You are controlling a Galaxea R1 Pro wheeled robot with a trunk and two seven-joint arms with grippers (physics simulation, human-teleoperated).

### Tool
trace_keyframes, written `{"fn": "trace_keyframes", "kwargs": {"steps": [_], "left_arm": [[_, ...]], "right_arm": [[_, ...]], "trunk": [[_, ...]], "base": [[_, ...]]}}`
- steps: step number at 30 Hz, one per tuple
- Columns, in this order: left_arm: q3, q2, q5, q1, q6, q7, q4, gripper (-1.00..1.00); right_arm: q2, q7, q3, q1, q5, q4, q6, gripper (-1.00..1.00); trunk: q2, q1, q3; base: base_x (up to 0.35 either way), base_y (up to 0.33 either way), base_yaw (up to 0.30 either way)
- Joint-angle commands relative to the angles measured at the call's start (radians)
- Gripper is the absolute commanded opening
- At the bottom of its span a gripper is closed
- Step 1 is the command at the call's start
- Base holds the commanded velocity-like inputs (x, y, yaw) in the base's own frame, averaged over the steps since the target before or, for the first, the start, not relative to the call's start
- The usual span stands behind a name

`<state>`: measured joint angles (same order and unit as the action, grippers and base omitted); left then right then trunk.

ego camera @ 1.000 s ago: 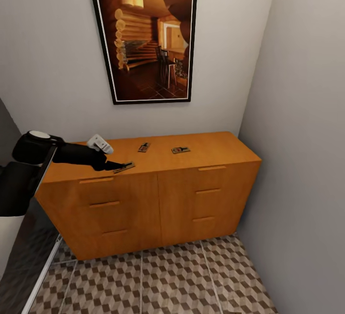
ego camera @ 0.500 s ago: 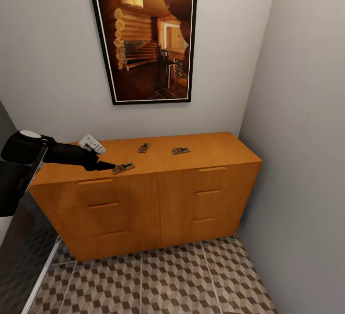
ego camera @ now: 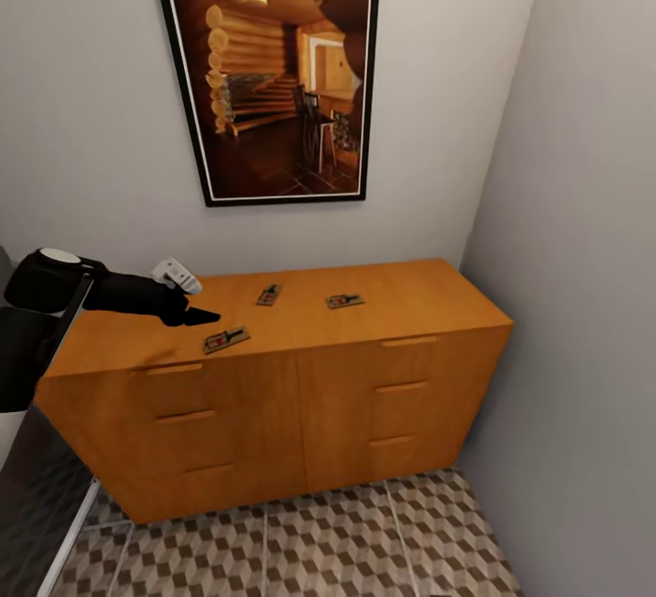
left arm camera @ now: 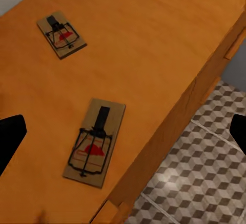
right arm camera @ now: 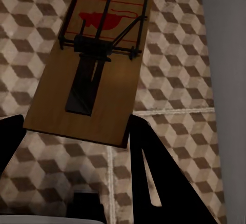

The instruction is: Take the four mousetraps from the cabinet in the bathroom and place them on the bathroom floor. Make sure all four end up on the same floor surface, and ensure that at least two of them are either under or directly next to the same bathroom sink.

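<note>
We see an orange-brown cabinet (ego camera: 273,369) standing against the wall under a framed picture (ego camera: 273,68), with the cube-patterned floor (ego camera: 301,542) at 6 o'clock below it. Three mousetraps lie flat on the cabinet top, apart from one another: the nearest mousetrap (ego camera: 226,339) close to the front edge, a second mousetrap (ego camera: 269,294) at its 1 o'clock, and a third mousetrap (ego camera: 344,301) further toward 3 o'clock. The left gripper (ego camera: 202,315) hovers over the top at 10 o'clock from the nearest mousetrap; in the left wrist view its two fingers (left arm camera: 10,139) stand wide apart with the trap lying between them, untouched. In the right wrist view, the right gripper (right arm camera: 77,131) is clenched on a fourth mousetrap (right arm camera: 95,65), held above the floor tiles.
</note>
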<state>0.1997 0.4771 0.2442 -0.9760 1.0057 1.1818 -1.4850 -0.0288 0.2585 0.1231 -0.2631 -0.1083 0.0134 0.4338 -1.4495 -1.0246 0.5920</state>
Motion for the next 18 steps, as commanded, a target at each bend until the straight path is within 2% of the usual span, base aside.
{"fn": "trace_keyframes", "kwargs": {"steps": [1, 7, 18], "left_arm": [[0.001, -0.001, 0.01, -0.001, 0.007, 0.01, -0.001, 1.0], [0.005, -0.003, 0.01, -0.001, 0.004, 0.01, 0.011, 1.0], [0.01, -0.003, 0.01, -0.001, 0.001, 0.009, 0.044, 1.0]], "right_arm": [[0.0, 0.006, 0.004, -0.001, -0.007, -0.001, 0.0, -1.0], [0.0, 0.004, 0.004, 0.0, -0.007, -0.001, -0.005, -1.0], [0.001, 0.001, 0.004, 0.0, -0.007, -0.001, -0.044, -1.0]], "trunk": [[-0.001, 0.0, 0.001], [-0.001, 0.0, 0.001], [-0.001, 0.0, 0.001]], "base": [[0.233, 0.0, 0.0], [0.176, 0.0, 0.0], [0.022, 0.0, 0.0]]}}
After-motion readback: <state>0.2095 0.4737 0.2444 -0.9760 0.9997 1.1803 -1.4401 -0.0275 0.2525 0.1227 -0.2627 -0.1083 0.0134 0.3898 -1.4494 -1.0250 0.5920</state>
